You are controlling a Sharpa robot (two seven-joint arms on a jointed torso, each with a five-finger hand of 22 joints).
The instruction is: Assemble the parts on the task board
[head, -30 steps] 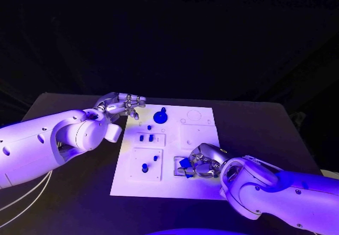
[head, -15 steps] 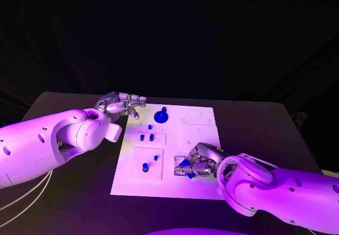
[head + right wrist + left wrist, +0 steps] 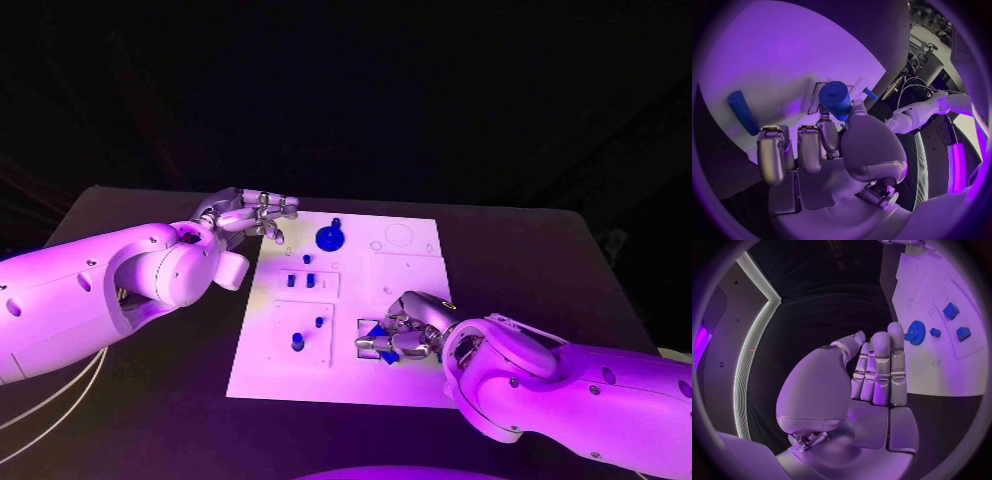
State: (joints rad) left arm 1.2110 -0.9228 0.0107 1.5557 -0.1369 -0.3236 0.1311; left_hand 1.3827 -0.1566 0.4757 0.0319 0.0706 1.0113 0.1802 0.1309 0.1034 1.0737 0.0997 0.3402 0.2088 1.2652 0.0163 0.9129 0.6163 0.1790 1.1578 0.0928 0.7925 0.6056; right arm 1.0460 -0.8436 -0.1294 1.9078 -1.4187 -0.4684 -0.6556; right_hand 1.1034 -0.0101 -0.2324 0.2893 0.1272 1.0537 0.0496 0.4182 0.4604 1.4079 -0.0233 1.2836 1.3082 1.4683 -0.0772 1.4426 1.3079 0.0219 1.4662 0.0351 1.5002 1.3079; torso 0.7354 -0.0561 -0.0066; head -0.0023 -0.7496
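The white task board (image 3: 411,270) lies in the middle of the black table. My right hand (image 3: 404,337) rests over its near right part and pinches a blue cylinder part (image 3: 834,97) between thumb and finger; that part (image 3: 378,332) shows as blue among the fingers. Another blue peg (image 3: 742,112) lies on the board (image 3: 773,65) beside the hand. My left hand (image 3: 248,213) hovers at the board's far left corner and holds nothing, its fingers (image 3: 882,367) straight and side by side. A blue gear (image 3: 330,238) (image 3: 915,332) stands on the board just right of that hand.
Small blue pegs (image 3: 299,281) stand in the left middle panel, and two more (image 3: 297,342) in the near left panel. A small blue part sits on the near side of the gear. Bare black table (image 3: 144,420) surrounds the board.
My right hand has shifted slightly over the near right panel, turning the blue part in its fingers. The left hand has stayed where it was.
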